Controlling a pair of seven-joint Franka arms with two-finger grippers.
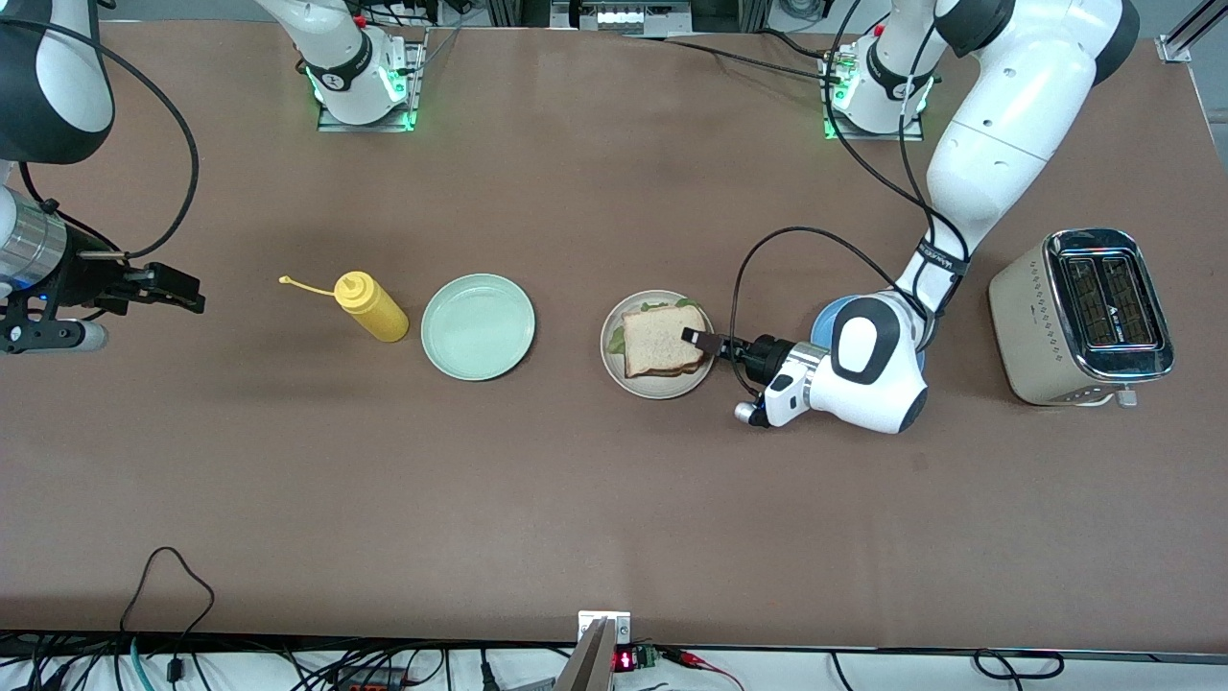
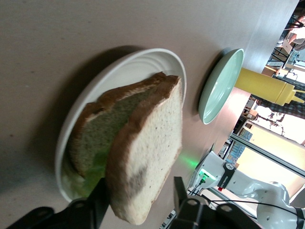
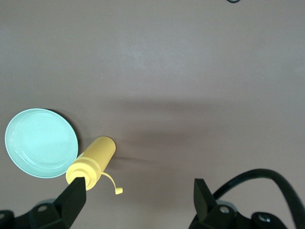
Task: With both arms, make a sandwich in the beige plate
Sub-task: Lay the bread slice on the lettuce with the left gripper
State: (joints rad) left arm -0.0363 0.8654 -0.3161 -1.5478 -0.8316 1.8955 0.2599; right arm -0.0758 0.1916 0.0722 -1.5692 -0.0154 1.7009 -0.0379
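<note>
Sandwich (image 1: pixel 660 343) on beige plate (image 1: pixel 614 369). Left end effector (image 1: pixel 701 340) at top slice, fingers parted around its edge. Right end effector (image 3: pixel 138 195) open, waiting over worktop (image 1: pixel 614 499).

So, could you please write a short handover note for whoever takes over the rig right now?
Left gripper: at the edge of the sandwich, jaws apart around the top slice, which is tilted on the lower one; grip not certain.
Right gripper: open, holding nothing, waiting above the table at the right arm's end, by the yellow bottle.
Sandwich lies on the beige plate, lettuce between the slices.
Done: stacking.
Left: let the top slice settle, withdraw the left arm.
</note>
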